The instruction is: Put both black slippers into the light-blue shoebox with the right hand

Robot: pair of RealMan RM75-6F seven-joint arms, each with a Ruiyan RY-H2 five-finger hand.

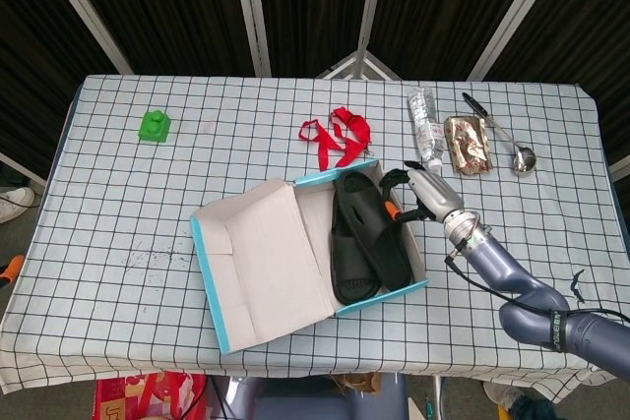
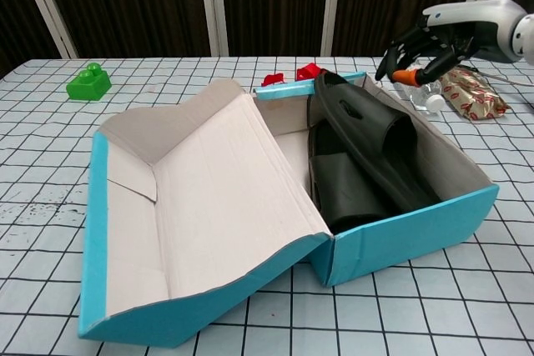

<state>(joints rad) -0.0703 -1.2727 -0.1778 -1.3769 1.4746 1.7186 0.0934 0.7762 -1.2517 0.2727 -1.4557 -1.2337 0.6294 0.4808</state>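
Two black slippers lie inside the light-blue shoebox [image 1: 418, 286] [image 2: 417, 227], long axes running from the box's far wall toward its near wall. Lower slipper [image 1: 346, 268] [image 2: 346, 193] — flat on the box floor, sole down. Upper slipper [image 1: 379, 228] [image 2: 367, 135] — resting across the lower one, tilted, its far end propped against the far wall and rising above the rim, its near end down by the right-hand wall. Box lid [image 1: 261, 263] [image 2: 192, 206] — hinged open to the left, white inside facing up.

Right hand [image 1: 421, 192] [image 2: 421, 39] — just beyond the box's far right corner, above the surface, clear of both slippers; fingers curled loosely downward with gaps between them, holding nothing. Forearm runs back toward the lower right in the head view. Left hand appears only as an orange fingertip at the left edge of the head view.

Surface [image 1: 118, 213] [image 2: 50, 172] — white cloth with a black grid. Also on it: green toy block [image 1: 155, 126] [image 2: 88, 82], red ribbon [image 1: 337, 135] [image 2: 307, 72], clear plastic bottle [image 1: 424, 125], foil packet [image 1: 467, 144] [image 2: 469, 93], metal ladle [image 1: 502, 137]. Dark panels with pale slanted frames stand behind.
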